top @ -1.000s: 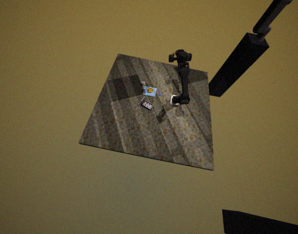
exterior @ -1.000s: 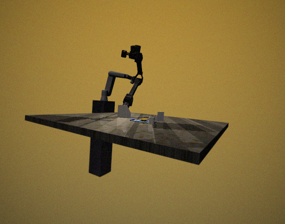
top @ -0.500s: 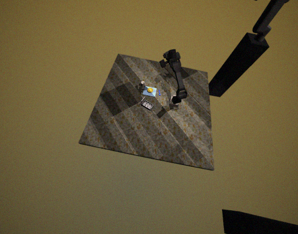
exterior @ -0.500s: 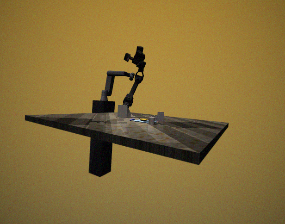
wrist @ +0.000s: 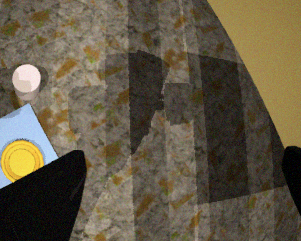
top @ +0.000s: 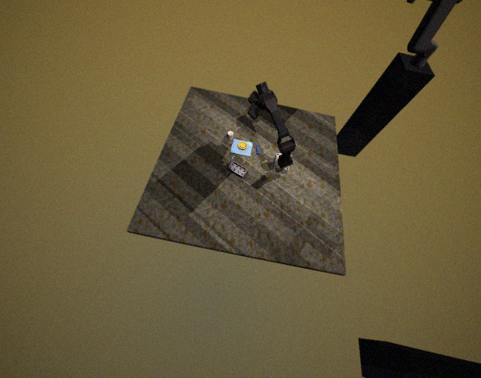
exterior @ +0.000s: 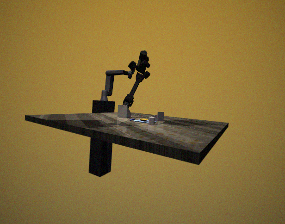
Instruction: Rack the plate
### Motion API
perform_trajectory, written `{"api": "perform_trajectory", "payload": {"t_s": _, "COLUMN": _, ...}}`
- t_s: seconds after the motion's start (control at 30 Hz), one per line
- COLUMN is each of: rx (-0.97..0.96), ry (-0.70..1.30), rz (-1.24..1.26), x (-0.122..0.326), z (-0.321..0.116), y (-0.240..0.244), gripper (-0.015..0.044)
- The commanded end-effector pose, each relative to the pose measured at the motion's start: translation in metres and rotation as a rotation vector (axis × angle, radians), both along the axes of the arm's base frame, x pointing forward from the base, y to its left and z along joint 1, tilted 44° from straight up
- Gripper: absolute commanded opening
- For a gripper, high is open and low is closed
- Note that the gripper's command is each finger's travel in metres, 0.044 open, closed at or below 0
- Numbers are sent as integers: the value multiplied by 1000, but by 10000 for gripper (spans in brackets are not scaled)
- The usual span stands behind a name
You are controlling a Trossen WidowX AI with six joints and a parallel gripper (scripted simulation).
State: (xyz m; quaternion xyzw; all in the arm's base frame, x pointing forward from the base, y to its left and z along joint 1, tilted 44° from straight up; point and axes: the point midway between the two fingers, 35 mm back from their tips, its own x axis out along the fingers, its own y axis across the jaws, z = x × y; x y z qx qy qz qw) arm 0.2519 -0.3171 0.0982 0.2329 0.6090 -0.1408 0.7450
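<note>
The yellow plate (top: 242, 145) (exterior: 143, 119) (wrist: 22, 162) lies flat on a light blue mat (top: 236, 151) (wrist: 26, 117). The small grey dish rack (top: 237, 169) stands beside the mat; its slots are too small to make out clearly, and it is outside the wrist view. My gripper (top: 249, 105) (exterior: 139, 70) (wrist: 189, 161) is open and empty, high above the table. In the wrist view the plate is at the lower left, beyond the left finger, which covers its lower edge.
A white cup (top: 230, 134) (exterior: 151, 120) (wrist: 26, 78) stands by the mat's corner. A small blue object (top: 257, 150) (exterior: 132, 119) lies on the mat's other side. A pale block (exterior: 122, 111) stands at my arm's base. A grey arm (top: 433, 19) (exterior: 109, 83) stands on a black pedestal.
</note>
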Motion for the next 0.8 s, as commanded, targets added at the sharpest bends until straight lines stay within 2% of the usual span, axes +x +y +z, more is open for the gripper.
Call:
{"api": "perform_trajectory", "payload": {"t_s": 0.0, "rx": 90, "ry": 6, "rz": 113, "x": 13, "z": -19, "y": 23, "gripper": 400}}
{"api": "perform_trajectory", "payload": {"t_s": 0.77, "rx": 601, "ry": 19, "rz": 555, "x": 52, "z": -83, "y": 151, "gripper": 400}}
